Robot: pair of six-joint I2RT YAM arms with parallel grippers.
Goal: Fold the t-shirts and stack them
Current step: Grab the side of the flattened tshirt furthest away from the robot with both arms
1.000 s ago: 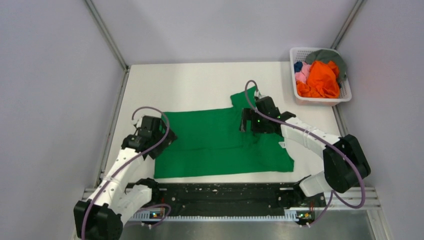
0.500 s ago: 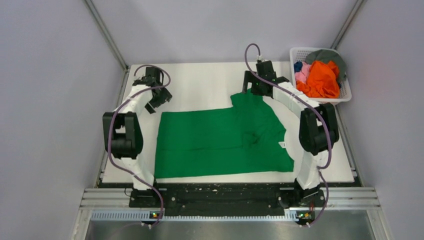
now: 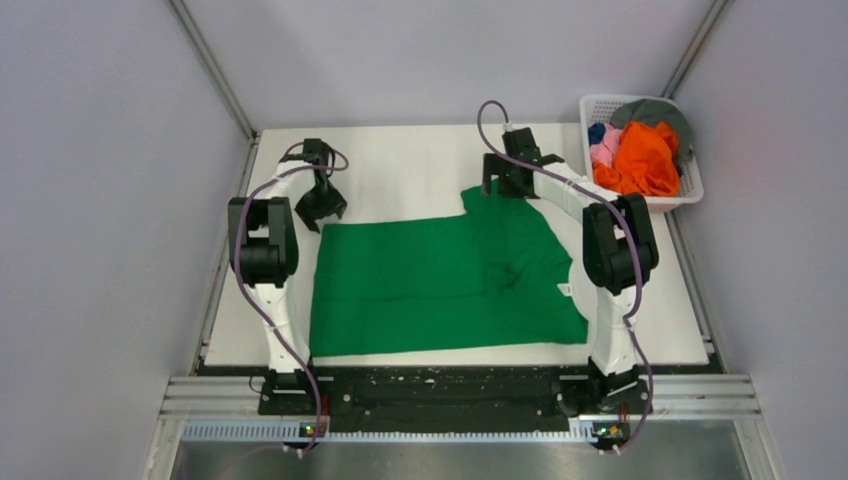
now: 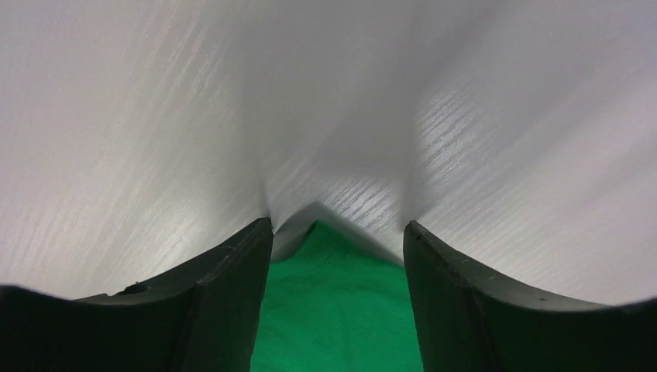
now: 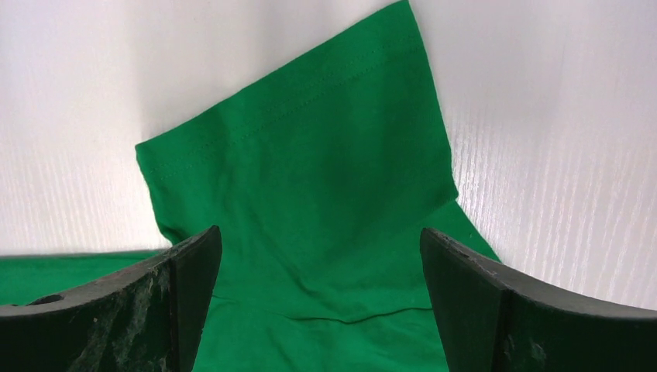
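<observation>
A bright green t-shirt (image 3: 445,280) lies spread flat on the white table, with a small white tag (image 3: 563,290) at its right edge. My left gripper (image 3: 322,210) hangs low over the shirt's far left corner. In the left wrist view that green corner (image 4: 333,310) lies between the two fingers, which stand apart and do not pinch it (image 4: 337,226). My right gripper (image 3: 500,185) is wide open over the far sleeve (image 5: 310,155), its fingers straddling the cloth (image 5: 319,232). More t-shirts, orange (image 3: 645,160), pink, blue and grey, are heaped in the basket.
A white lattice basket (image 3: 645,203) stands at the table's far right corner, close to my right arm. Grey walls and metal posts close in the table on three sides. Bare white tabletop (image 3: 400,160) lies beyond the shirt.
Both arms have stretched from the shirt's middle to its far edge, the left to the far left corner, the right to the sleeve. The left jaws have narrowed.
</observation>
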